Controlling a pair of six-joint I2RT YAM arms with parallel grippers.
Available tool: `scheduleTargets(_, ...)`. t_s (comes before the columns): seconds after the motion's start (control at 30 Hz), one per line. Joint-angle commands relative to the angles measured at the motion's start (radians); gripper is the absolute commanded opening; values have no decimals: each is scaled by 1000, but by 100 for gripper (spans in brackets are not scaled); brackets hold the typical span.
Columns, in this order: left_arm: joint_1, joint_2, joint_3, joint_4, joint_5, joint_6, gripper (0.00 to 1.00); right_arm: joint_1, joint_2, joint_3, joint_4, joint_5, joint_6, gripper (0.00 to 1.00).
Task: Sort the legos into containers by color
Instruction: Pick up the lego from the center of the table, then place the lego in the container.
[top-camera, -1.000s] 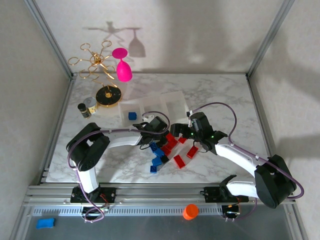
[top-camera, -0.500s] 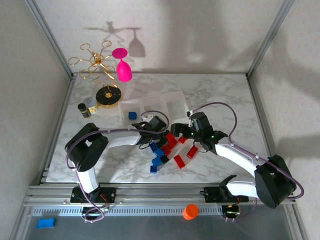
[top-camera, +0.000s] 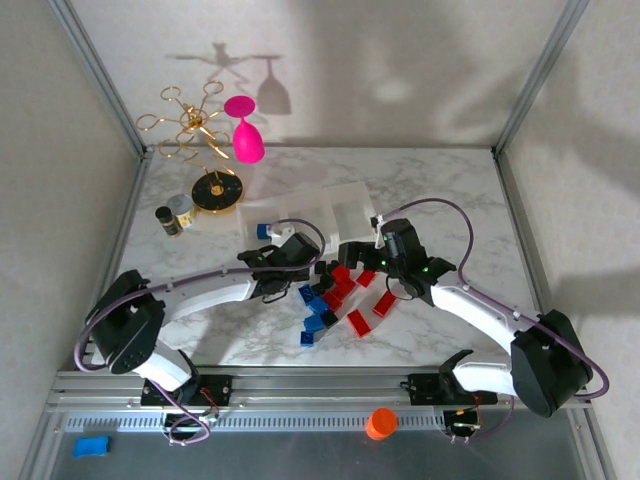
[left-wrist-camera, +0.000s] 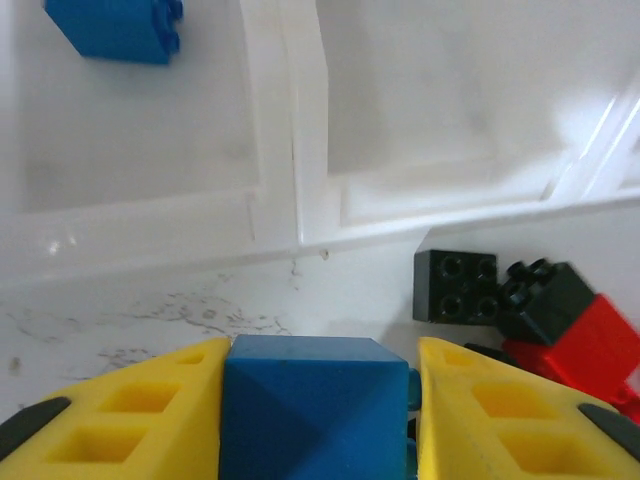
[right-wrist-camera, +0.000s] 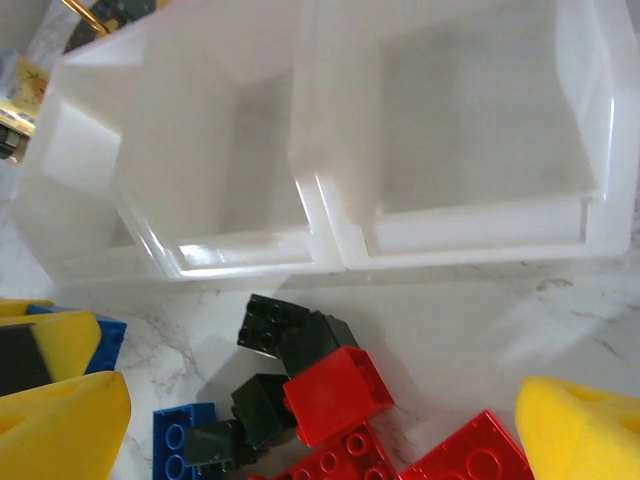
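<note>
Blue brick (left-wrist-camera: 300, 395) sits pinched in the left tool (left-wrist-camera: 318, 435) near the white tray (left-wrist-camera: 290, 150); right tool (right-wrist-camera: 322, 440) hangs wide open over loose bricks (right-wrist-camera: 335, 392).

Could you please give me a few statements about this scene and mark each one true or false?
1. The left hand grips a blue brick. True.
2. A red brick lies in the tray. False: it holds a lone blue lego.
3. The right hand is open and empty. True.
4. The black bricks sit inside the tray. False: they lie on the table in front of it.
</note>
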Motion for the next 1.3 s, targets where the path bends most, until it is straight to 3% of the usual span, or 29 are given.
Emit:
scheduleTargets(0.0, 54, -28, 79, -60, -78, 51, 45, -5, 15, 54, 54, -28, -26, 99)
scheduleTargets(0.13, 135, 10, 143, -57, -115, 106, 45, -5, 24, 63, 66, -24, -29, 99)
scheduleTargets(0.33, 266, 85, 165, 27, -82, 141, 45, -5, 33, 71, 87, -10, -21, 99)
scheduleTargets(0.57, 338, 212, 228, 87, -42, 191, 45, -5, 46, 67, 110, -2, -13, 99)
scheduleTargets(0.9, 350, 249, 258, 88, -29, 207, 62, -5, 51, 65, 106, 16, -22, 99)
scheduleTargets(1.27, 298, 97, 212, 21, 15, 193, 62, -14, 76, 75, 95, 27, -17, 99)
